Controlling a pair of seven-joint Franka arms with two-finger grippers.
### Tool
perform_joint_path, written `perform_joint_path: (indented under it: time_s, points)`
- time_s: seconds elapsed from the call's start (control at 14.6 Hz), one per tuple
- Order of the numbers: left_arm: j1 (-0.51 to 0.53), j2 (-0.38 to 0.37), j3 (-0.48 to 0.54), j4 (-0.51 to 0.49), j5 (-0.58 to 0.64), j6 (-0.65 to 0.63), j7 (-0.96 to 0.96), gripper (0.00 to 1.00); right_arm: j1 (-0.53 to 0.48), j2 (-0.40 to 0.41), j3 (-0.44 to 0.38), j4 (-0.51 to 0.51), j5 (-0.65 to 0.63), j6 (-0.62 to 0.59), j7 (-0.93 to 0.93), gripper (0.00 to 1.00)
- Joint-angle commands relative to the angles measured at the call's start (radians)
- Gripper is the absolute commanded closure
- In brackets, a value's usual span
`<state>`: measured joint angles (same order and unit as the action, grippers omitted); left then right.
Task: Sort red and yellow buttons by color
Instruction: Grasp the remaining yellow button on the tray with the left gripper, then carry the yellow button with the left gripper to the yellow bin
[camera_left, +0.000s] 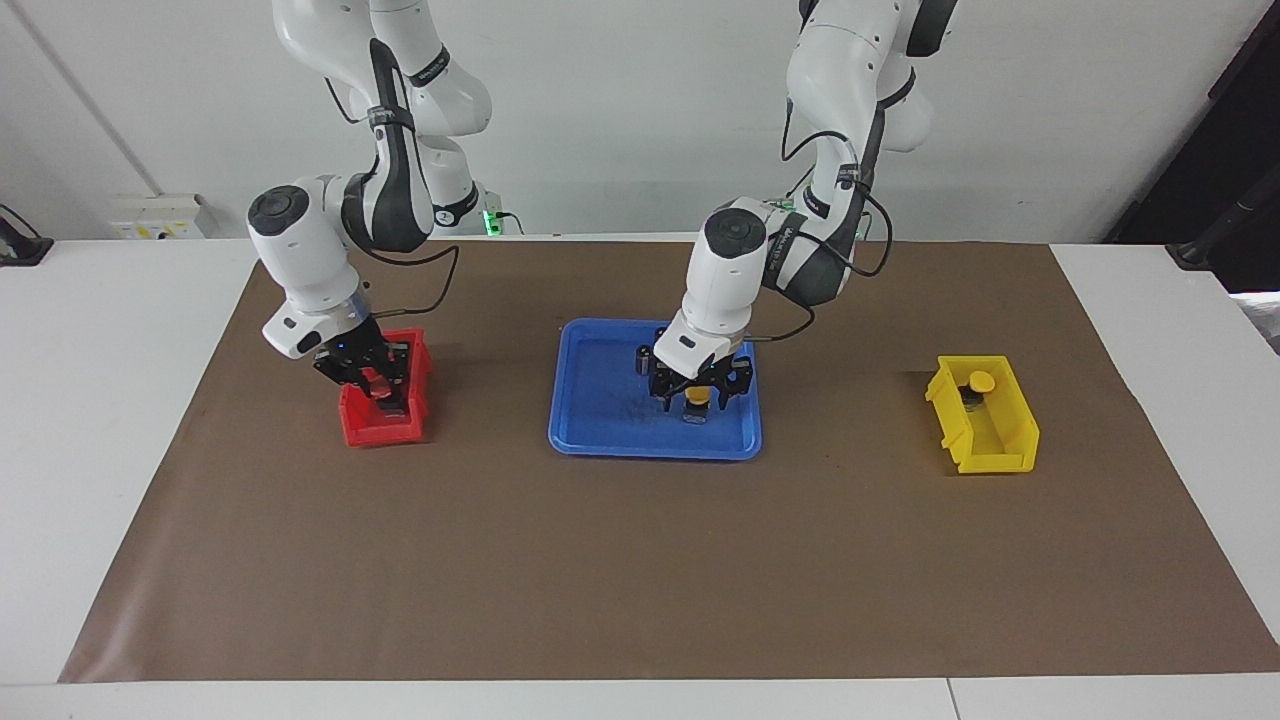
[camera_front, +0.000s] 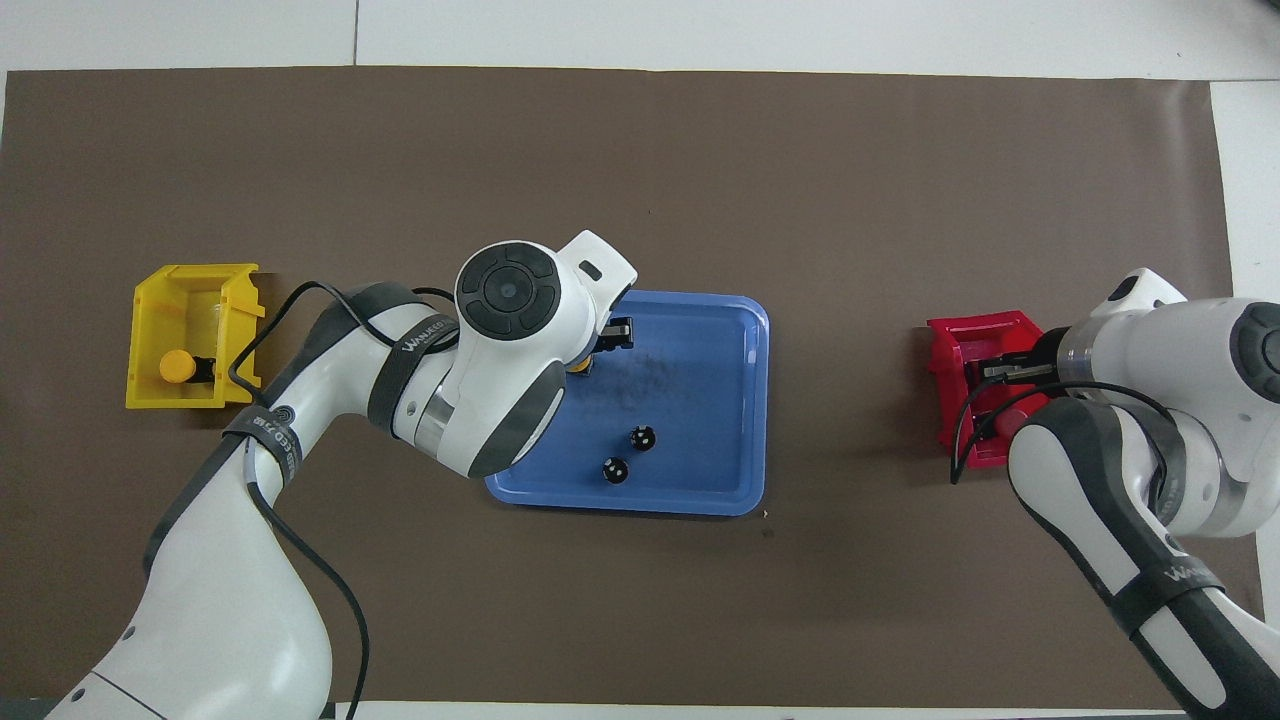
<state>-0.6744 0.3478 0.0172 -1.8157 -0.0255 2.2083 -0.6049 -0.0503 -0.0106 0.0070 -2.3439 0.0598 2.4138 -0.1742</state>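
A yellow button (camera_left: 695, 414) stands in the blue tray (camera_left: 600, 432), at the edge farther from the robots. My left gripper (camera_left: 698, 398) is down around its yellow cap, and from overhead the wrist hides nearly all of it. A second yellow button (camera_left: 981, 381) (camera_front: 177, 366) sits in the yellow bin (camera_left: 1000, 442) (camera_front: 160, 285). My right gripper (camera_left: 378, 386) is low inside the red bin (camera_left: 385, 430) (camera_front: 950, 345), shut on a red button (camera_left: 374, 377).
Two small dark cylinders (camera_front: 644, 437) (camera_front: 615, 470) stand in the tray (camera_front: 700, 330), nearer to the robots than the yellow button. A brown mat (camera_left: 640, 560) covers the table. The bins sit at the two ends of the mat.
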Motion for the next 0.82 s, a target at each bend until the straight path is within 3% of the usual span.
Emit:
perform_joint_path:
  time_s: [0.0,0.07,0.27,0.34,0.55,0.75]
  points:
    - [-0.016,-0.009,0.013,0.010,-0.013,-0.053,-0.036,0.68,-0.011,-0.009,0.007,-0.005,0.020,0.001,-0.031,0.26]
    - [-0.014,-0.009,0.013,0.012,-0.013,-0.050,-0.038,0.98,-0.016,-0.006,0.007,0.017,0.020,-0.021,-0.031,0.24]
    - [-0.013,-0.009,0.013,0.032,-0.014,-0.058,-0.044,0.99,-0.019,0.008,0.005,0.151,0.018,-0.174,-0.031,0.14]
    - [-0.001,-0.016,0.016,0.067,-0.019,-0.106,-0.044,0.99,-0.019,0.006,0.005,0.199,0.018,-0.232,-0.030,0.01]
    - [0.092,-0.056,0.032,0.198,-0.011,-0.321,-0.007,0.99,-0.020,-0.011,0.001,0.367,0.015,-0.459,-0.021,0.00]
    - [0.267,-0.110,0.032,0.228,-0.008,-0.418,0.193,0.99,-0.020,-0.026,-0.001,0.568,0.005,-0.717,0.065,0.00]
